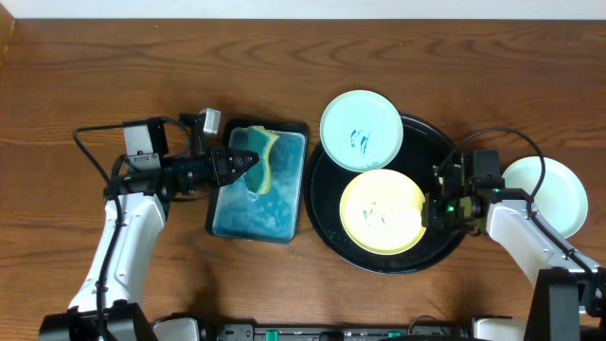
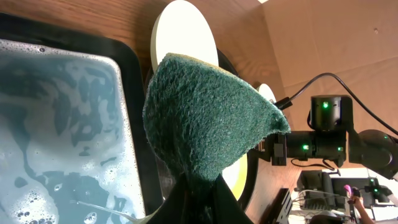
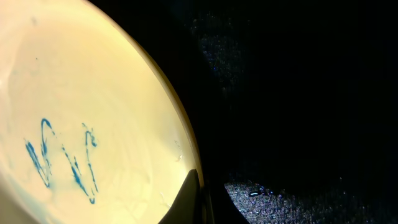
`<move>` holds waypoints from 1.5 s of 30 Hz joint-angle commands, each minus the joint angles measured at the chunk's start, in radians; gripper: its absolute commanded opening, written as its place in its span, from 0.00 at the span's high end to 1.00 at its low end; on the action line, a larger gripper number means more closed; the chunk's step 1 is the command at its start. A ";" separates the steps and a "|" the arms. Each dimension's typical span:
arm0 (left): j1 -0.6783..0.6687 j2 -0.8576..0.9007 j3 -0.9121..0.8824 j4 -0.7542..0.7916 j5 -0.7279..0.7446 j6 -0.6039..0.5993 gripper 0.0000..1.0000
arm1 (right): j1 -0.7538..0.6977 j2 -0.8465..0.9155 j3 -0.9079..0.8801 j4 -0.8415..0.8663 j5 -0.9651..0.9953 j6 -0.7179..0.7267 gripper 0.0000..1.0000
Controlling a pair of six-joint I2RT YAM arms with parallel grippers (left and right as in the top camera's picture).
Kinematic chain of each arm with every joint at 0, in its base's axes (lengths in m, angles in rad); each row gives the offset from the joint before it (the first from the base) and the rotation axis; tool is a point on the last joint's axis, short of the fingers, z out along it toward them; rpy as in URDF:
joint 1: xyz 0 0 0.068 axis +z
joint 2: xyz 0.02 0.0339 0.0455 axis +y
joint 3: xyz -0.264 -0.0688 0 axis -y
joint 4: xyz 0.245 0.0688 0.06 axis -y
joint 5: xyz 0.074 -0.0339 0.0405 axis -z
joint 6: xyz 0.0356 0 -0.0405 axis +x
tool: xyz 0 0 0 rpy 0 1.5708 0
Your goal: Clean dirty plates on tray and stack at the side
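Left claw (image 1: 248,163) clenched on sponge (image 1: 263,154); right claw (image 1: 433,210) clenched at yellow plate (image 1: 382,210) rim. We risk plate skidding across wet tray (image 1: 324,194) under scrubbing.

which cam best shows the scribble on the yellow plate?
Right wrist: the teal scribble is close-up, strokes distinct. Overhead shows only a faint smudge on the yellow plate. In left wrist the sponge blocks that plate; no marks visible.
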 commanded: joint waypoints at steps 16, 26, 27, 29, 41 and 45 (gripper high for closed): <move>-0.027 0.001 -0.005 -0.084 -0.189 0.024 0.93 | 0.011 0.003 -0.018 -0.001 0.014 0.007 0.99; -0.240 0.001 -0.005 -0.083 -0.615 -0.019 0.93 | 0.011 0.003 -0.018 -0.001 0.014 0.007 0.99; -0.273 0.002 -0.005 -0.083 -0.694 -0.039 0.92 | 0.011 0.003 -0.018 -0.001 0.014 0.007 0.99; -0.332 0.006 -0.005 -0.080 -0.818 -0.064 0.92 | 0.011 0.003 -0.018 -0.001 0.014 0.007 0.99; -0.587 0.081 -0.005 -0.079 -1.421 -0.327 0.92 | 0.011 0.003 -0.018 -0.001 0.014 0.007 0.99; -0.623 0.083 -0.004 -0.080 -1.477 -0.325 0.93 | 0.011 0.003 -0.018 -0.001 0.014 0.007 0.99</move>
